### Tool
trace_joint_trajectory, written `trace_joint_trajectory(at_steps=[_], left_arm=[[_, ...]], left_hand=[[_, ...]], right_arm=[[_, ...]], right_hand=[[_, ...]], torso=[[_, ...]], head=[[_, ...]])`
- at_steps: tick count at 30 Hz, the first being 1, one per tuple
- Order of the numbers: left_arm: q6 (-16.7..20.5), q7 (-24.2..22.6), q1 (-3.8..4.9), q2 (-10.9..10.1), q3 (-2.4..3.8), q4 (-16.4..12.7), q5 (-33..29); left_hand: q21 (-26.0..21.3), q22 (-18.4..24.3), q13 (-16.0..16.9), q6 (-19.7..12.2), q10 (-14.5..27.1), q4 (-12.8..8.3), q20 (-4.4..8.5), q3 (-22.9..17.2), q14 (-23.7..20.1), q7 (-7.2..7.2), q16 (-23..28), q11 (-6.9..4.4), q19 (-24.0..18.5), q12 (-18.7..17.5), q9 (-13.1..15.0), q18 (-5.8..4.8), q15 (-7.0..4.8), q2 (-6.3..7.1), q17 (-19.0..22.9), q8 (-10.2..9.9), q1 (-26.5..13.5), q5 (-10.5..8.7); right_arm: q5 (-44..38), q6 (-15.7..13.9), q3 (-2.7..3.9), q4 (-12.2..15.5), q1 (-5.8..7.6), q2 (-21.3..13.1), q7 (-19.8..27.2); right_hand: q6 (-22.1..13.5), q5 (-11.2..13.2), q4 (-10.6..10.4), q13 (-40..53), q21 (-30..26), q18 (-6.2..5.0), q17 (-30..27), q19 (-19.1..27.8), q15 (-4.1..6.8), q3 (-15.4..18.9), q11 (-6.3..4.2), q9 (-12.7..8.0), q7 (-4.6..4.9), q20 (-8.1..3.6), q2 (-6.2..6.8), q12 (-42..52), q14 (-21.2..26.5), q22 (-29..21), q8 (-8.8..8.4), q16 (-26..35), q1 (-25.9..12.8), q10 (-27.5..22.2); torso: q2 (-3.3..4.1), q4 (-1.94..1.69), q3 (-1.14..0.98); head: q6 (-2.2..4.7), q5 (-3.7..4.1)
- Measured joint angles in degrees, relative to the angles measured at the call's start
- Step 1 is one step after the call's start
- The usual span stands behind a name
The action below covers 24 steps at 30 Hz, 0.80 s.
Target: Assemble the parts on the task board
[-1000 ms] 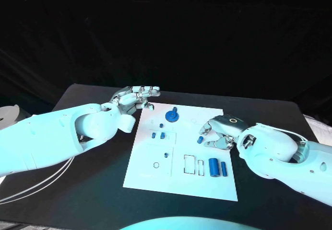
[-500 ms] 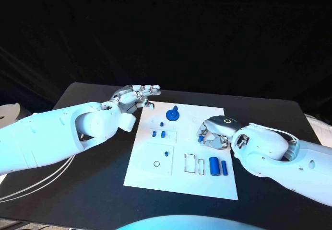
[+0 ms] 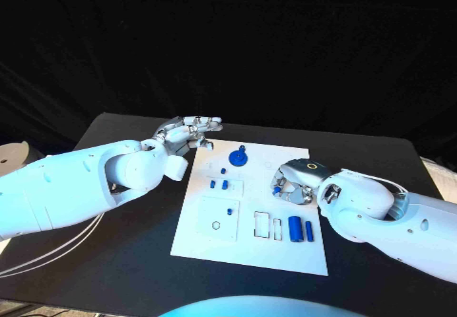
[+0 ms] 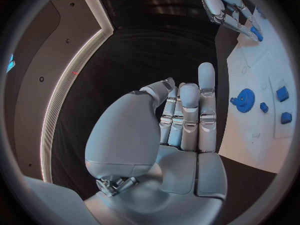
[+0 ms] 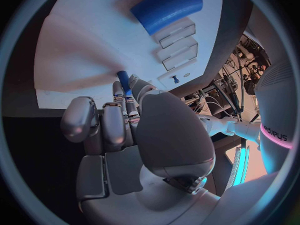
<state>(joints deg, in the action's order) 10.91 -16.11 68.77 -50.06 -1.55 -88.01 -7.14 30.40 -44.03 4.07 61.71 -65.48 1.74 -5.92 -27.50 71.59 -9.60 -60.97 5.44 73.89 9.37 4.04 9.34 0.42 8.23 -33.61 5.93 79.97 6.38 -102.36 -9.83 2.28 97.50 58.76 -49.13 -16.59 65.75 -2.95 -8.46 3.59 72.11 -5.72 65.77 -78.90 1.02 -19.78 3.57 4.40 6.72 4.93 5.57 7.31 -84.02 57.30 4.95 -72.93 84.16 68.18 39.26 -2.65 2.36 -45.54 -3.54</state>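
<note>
Holding a small blue peg [image 5: 123, 78] in its curled fingers, the right robot hand [image 3: 293, 185] hovers over the right side of the task board [image 3: 249, 254]. Looks like the carry step; next it needs lining up with a free slot. The left robot hand [image 3: 185, 134] waits at the board's far left corner, fingers loosely curled, holding nothing.

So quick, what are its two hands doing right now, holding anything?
Left hand: holds nothing, fingers loosely apart, at the task board's far corner.
Right hand: pinches a small blue part over the board.
</note>
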Motion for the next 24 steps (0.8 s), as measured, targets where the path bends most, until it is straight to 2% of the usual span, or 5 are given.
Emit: trace_joint_trajectory(at_steps=[5,11,15,19,24], left_arm=[[-0.01,0.03,0.00,0.00,0.00,0.02,0.00],[-0.03,0.07,0.00,-0.02,0.00,0.05,0.00],[-0.04,0.09,0.00,-0.05,-0.02,0.06,0.00],[-0.05,0.11,-0.01,-0.10,-0.03,0.11,0.00],[-0.07,0.13,-0.02,-0.11,-0.04,0.12,0.00]], left_hand=[[0.00,0.00,0.00,0.00,0.07,0.00,0.00,0.00,0.00,0.00,0.00,0.07,0.00,0.00,0.00,0.00,0.00,0.00,0.00,0.00,0.00,0.00],[0.00,0.00,0.00,0.00,0.07,0.00,0.00,0.00,0.00,0.00,0.00,0.07,0.00,0.00,0.00,0.00,0.00,0.00,-0.01,0.00,0.00,0.00],[0.00,0.00,0.00,0.00,0.07,0.00,0.00,0.00,0.00,0.00,0.00,0.07,0.00,0.00,0.00,0.00,0.00,0.00,-0.01,0.00,0.00,0.00],[0.00,-0.01,0.00,0.00,0.07,0.00,0.00,0.00,0.01,0.00,0.00,0.07,0.00,0.00,0.00,0.00,0.00,0.00,-0.01,0.00,0.00,0.00],[0.00,-0.01,0.00,0.00,0.08,-0.17,0.00,0.17,0.01,0.00,0.00,0.07,0.00,0.25,0.00,0.00,0.01,0.00,0.12,0.00,0.00,0.00]], right_arm=[[-0.17,-0.90,-0.07,-0.11,-0.12,0.04,0.00],[-0.55,-1.98,-0.05,0.76,-0.20,-0.61,0.01],[-0.51,-2.73,0.47,2.23,-0.19,-1.45,0.01],[0.16,-4.04,1.22,5.37,0.10,-2.39,0.11],[1.50,-5.63,1.65,8.33,0.38,-2.73,0.54]], right_hand=[[1.68,0.41,1.51,0.04,0.35,0.00,0.70,-0.43,0.46,-2.14,0.21,0.28,-0.28,-0.43,-0.57,0.51,0.02,0.75,0.61,-0.64,0.66,1.26],[1.92,0.38,3.06,0.07,0.66,0.00,0.79,-0.61,0.64,-3.92,0.64,0.77,-0.30,-0.61,-0.07,0.25,0.20,0.88,0.85,-0.63,1.46,1.67],[1.92,0.31,3.50,0.07,0.66,0.00,0.79,-0.61,0.64,-4.47,0.66,0.79,-0.30,-0.61,-0.07,-0.29,0.20,0.96,0.89,-0.86,1.46,1.69],[1.92,0.31,3.98,0.08,0.66,0.00,0.78,-0.61,0.63,-5.41,0.67,0.79,-0.30,-0.61,-0.07,-0.53,0.20,1.05,0.90,-0.86,1.46,1.68],[1.90,0.32,4.45,0.11,0.66,0.00,0.83,-0.61,0.64,-5.88,0.84,0.69,0.12,-0.61,-0.07,-0.84,0.20,1.05,0.76,-0.86,1.46,1.85]], torso=[[-0.03,0.00,0.01],[-0.07,0.00,0.02],[-0.08,-0.03,0.02],[-0.09,-0.03,0.05],[-0.10,-0.02,0.09]], head=[[-0.04,-0.01],[-0.12,-0.09],[-0.13,-0.21],[-0.14,-0.30],[-0.16,-0.44]])
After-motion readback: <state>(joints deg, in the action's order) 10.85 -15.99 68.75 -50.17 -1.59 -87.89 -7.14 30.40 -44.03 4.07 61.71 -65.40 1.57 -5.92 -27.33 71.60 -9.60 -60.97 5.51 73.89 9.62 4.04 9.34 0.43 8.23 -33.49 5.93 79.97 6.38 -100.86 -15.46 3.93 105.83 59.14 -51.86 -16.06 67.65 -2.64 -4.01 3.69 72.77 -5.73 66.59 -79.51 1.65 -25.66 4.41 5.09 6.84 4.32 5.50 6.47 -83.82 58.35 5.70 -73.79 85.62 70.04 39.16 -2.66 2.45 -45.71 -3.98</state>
